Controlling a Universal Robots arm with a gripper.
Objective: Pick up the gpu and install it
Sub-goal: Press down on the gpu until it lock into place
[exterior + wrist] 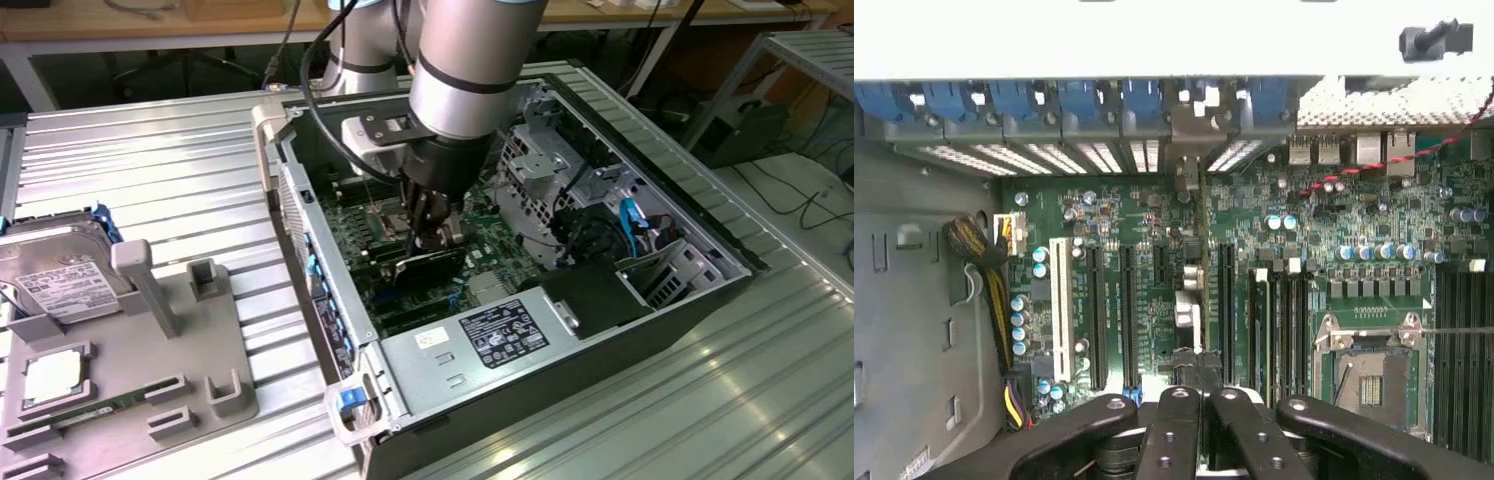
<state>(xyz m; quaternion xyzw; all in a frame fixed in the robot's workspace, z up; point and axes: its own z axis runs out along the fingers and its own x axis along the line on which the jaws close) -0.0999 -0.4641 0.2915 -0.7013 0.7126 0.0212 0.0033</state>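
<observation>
Gripper (435, 238) clamped narrow on gpu (430, 272); we see gpu directly below it, edge-down over motherboard (505, 252) slots, computer case (683, 212) walls all around gripper.

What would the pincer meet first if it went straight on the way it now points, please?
The pincer points down into the computer case, shut on the gpu. Straight on, the card's lower edge would probably reach the motherboard first, among its slots; how far apart they are, I cannot tell.
</observation>
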